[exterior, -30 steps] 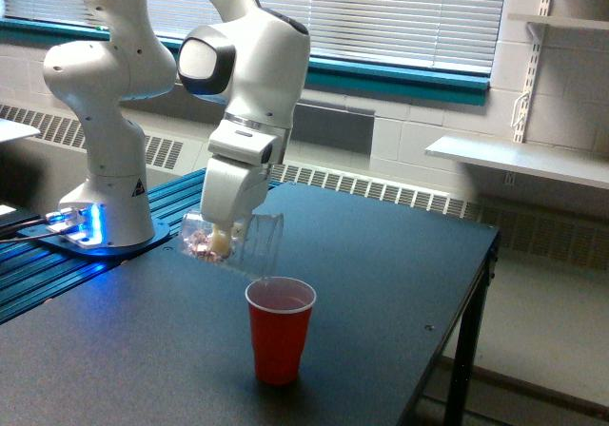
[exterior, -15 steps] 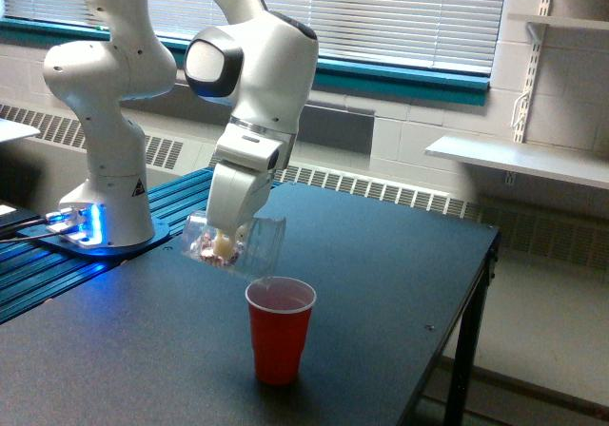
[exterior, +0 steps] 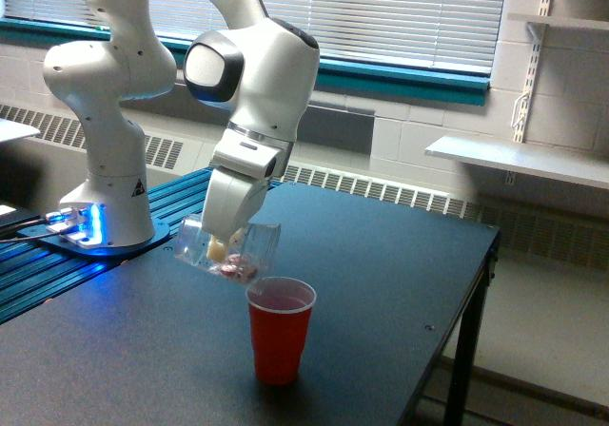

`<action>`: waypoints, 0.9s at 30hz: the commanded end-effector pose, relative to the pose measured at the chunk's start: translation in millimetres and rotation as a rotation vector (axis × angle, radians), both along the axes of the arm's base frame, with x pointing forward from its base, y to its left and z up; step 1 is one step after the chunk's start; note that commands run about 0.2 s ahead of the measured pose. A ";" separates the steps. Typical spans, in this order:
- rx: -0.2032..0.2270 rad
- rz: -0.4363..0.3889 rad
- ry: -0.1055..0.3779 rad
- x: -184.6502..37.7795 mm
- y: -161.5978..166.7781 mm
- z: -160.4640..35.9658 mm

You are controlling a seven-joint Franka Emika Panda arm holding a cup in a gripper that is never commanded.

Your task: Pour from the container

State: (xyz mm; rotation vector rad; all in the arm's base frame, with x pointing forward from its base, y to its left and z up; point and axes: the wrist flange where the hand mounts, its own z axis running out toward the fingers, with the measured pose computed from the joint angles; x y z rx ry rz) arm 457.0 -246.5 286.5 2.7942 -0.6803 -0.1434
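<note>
With the fingers (exterior: 221, 247) clamped on the tilted container (exterior: 226, 250), tip gradually, keeping its mouth over the red cup (exterior: 280, 329).

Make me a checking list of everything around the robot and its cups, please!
Surface: dark table, bare apart from the cup.
Job's things: clear cup, tipped on its side with its mouth toward the exterior view's right, just above the rim of the red cup; pinkish pieces lie low inside it, near the mouth. The red cup stands upright.
Clutter: nothing seen.
Claw: claw shut on the clear cup.
Cables: dark cables at the blue-lit robot base.
Surroundings: window blinds, wall heater vents, white shelves at the exterior view's right.
</note>
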 end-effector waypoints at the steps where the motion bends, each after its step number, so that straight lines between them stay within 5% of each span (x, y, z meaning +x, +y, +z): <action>1: -0.002 0.004 0.004 5.3 1.1 2.9; 17: 0.002 0.049 0.043 9.8 16.0 -7.2; 27: -0.039 0.084 0.026 9.7 27.8 -13.6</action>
